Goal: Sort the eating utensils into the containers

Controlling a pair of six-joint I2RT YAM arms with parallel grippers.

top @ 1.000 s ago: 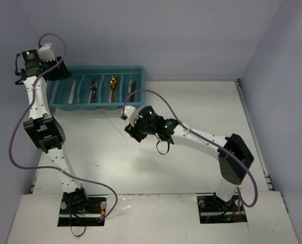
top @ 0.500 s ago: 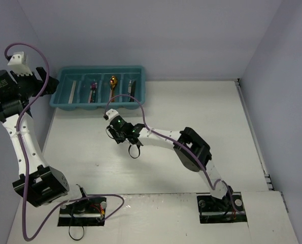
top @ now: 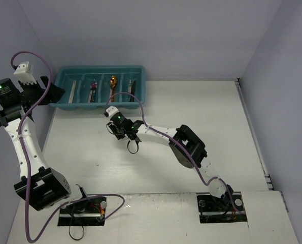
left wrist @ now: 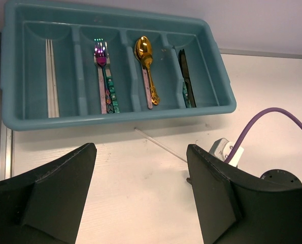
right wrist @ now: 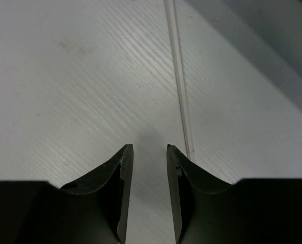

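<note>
Left jaws wide and empty; right jaws narrow, empty, beside 1 chopstick point(right wrist: 179, 76).

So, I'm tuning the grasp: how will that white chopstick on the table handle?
Probably stiff and very light: the chopstick is a thin, straight sliver. Flat on the table, it may skid or roll when nudged. It lies beside the right gripper, so closing may miss.

1. A white table point(top: 201, 101) with a finely ribbed surface spans the booth.
2. A plain pale lavender back wall point(top: 156, 35), left wall point(top: 1, 30) and right wall point(top: 288, 76) enclose it.
3. The light is soft and even, with faint shadows.
4. A thin strip point(top: 253, 132), possibly a metal rail, runs along the table's right edge.
</note>
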